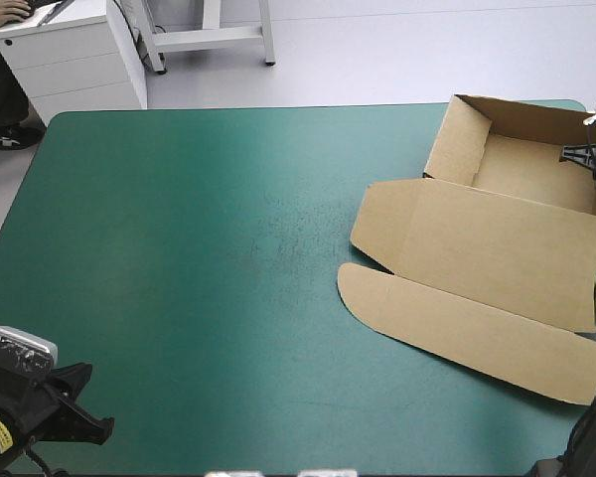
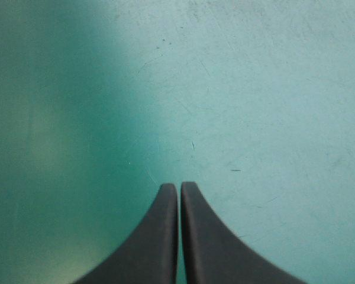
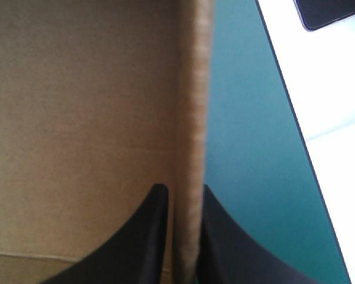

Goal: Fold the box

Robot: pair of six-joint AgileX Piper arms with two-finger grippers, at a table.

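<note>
- While the right gripper (image 3: 180, 190) is all but shut on the outer side wall (image 3: 192, 118) of the brown box (image 1: 497, 169), that upright strip of board is the weak spot. A sideways pull could crease it, or it could slip from the grasp.
- The box sits at about 2 o'clock on the table (image 1: 199, 258), close to the far and right edges, with its tray open and walls raised. A push toward 3 o'clock could slide it off the teal-green cover.
- The lid (image 1: 477, 243) lies flat toward 3 o'clock, with its rounded tuck flap (image 1: 467, 328) beyond it. Nothing pins either one, so lifting the wall may drag the whole sheet and swing the lid around.
- The left gripper (image 2: 178, 186) is fully shut on nothing, over bare cover at 7 o'clock. It is well apart from the box, so it cannot steady the board if the board shifts.
- How deep the right gripper sits on the wall is hard to judge from its wrist view; a shallow hold would probably let go first.
</note>
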